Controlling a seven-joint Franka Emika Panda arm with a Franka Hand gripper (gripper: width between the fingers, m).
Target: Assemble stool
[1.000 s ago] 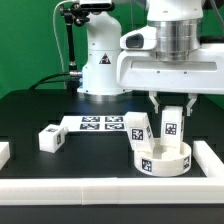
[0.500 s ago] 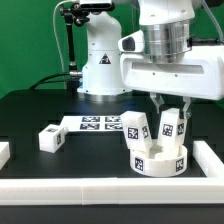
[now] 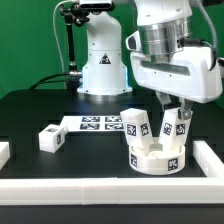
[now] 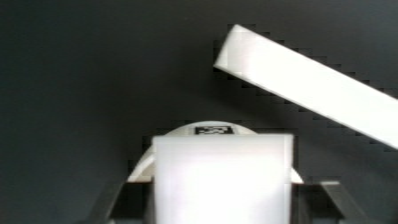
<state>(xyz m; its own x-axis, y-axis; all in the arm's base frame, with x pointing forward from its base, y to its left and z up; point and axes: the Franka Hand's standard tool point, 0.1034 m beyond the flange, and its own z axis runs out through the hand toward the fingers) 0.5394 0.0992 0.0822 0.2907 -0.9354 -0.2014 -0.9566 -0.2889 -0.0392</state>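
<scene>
Black counter (image 3: 30, 110) all the way across, long white border rails (image 3: 100, 187) fencing its near edge, and the white robot base (image 3: 100, 60) standing at the back. The thick round white plastic seat disc (image 3: 158, 158) sits flat on the counter toward the exterior view's right, close to the corner of the rails, with black-and-white tags showing on its side wall. On the disc's side toward the exterior view's left, one short chunky white leg block (image 3: 137, 127) stands up off the top face, leaning a touch. And here is the pincer (image 3: 176, 112), clamped on a second white tagged leg block (image 3: 180, 128), which hangs tilted with its lower end down at the disc's top on the side toward the exterior view's right; whether it is seated there cannot be told. Well off to the exterior view's left, a third loose white leg block (image 3: 50, 137) lies on the counter just beside the end of the marker board (image 3: 98, 123). From the wrist view, the gripped block (image 4: 222, 185) fills the space between the dark fingers (image 4: 134, 195), the disc's rounded tagged edge (image 4: 217, 130) peeks out beyond it, and a rail (image 4: 311, 80) cuts diagonally across the black surface.
</scene>
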